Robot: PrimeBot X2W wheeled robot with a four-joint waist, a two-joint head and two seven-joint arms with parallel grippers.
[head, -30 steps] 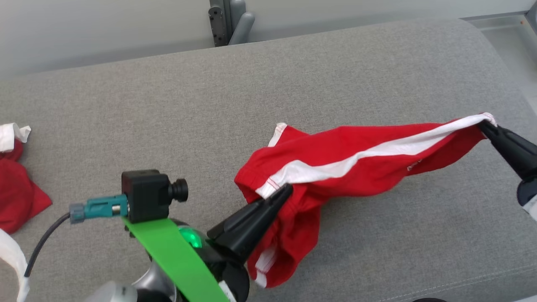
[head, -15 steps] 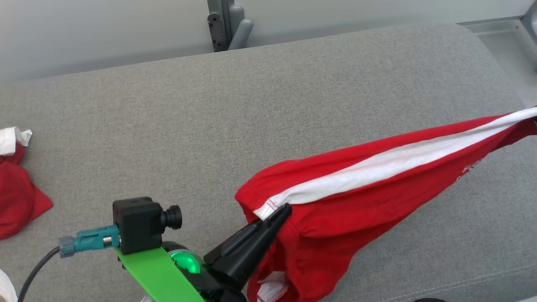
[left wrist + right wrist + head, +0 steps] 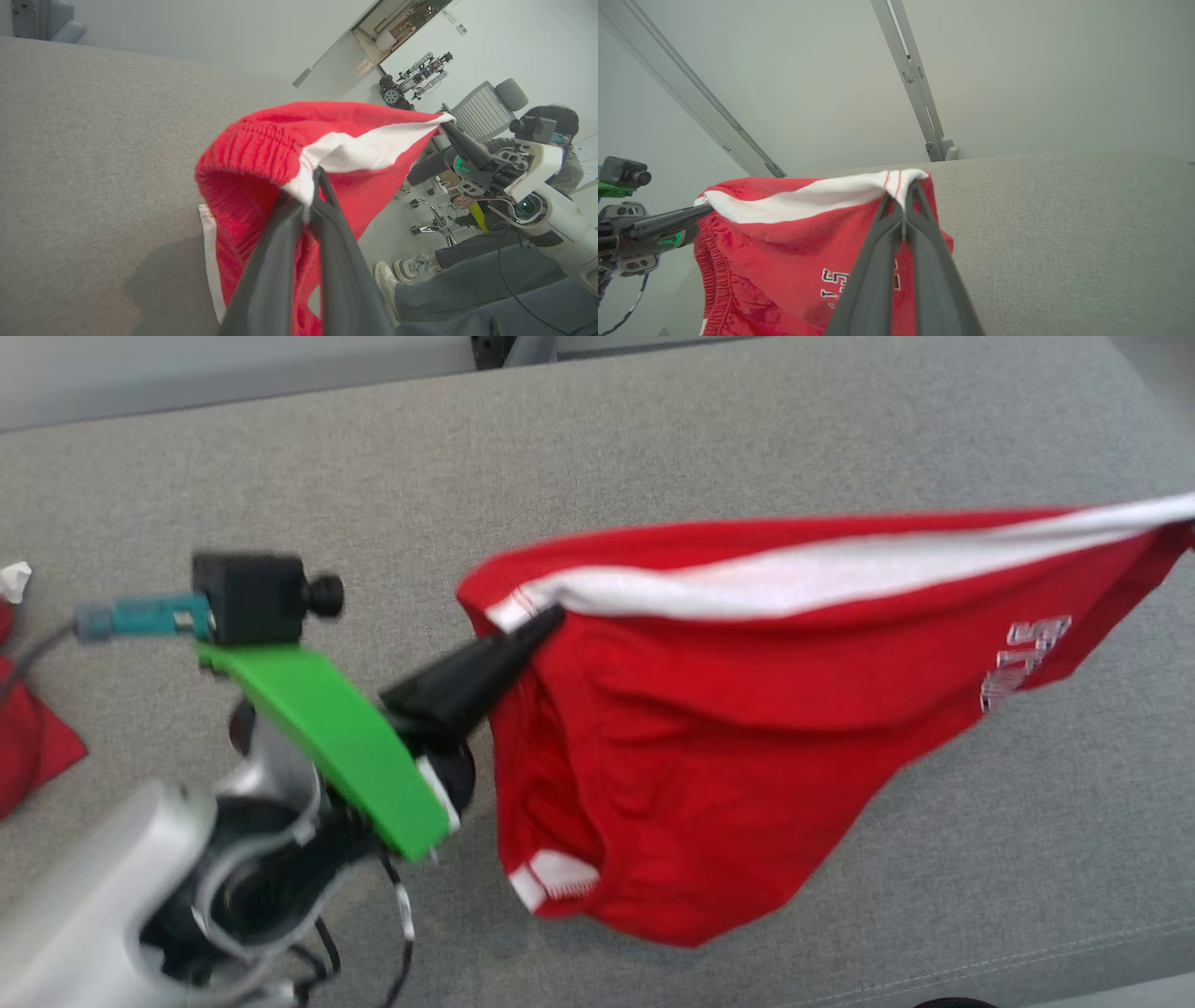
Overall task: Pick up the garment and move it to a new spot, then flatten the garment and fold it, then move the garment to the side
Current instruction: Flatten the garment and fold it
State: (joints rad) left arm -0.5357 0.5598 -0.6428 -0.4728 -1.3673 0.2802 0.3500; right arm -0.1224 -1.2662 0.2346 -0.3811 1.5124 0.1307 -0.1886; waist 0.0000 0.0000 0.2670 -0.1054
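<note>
The left pincer (image 3: 546,619) pinches the red garment (image 3: 728,728) at its white stripe (image 3: 794,577); the right pincer (image 3: 906,198) pinches the stripe's far end, cloth hanging between them.

A grey fabric cushion (image 3: 709,439) spans the scene, with a stitched seam (image 3: 1046,959) along its near edge at the right. At its left edge lies a red cloth (image 3: 33,751), cut off by the frame. A white scrap (image 3: 13,581) lies just beyond it, farther back.
</note>
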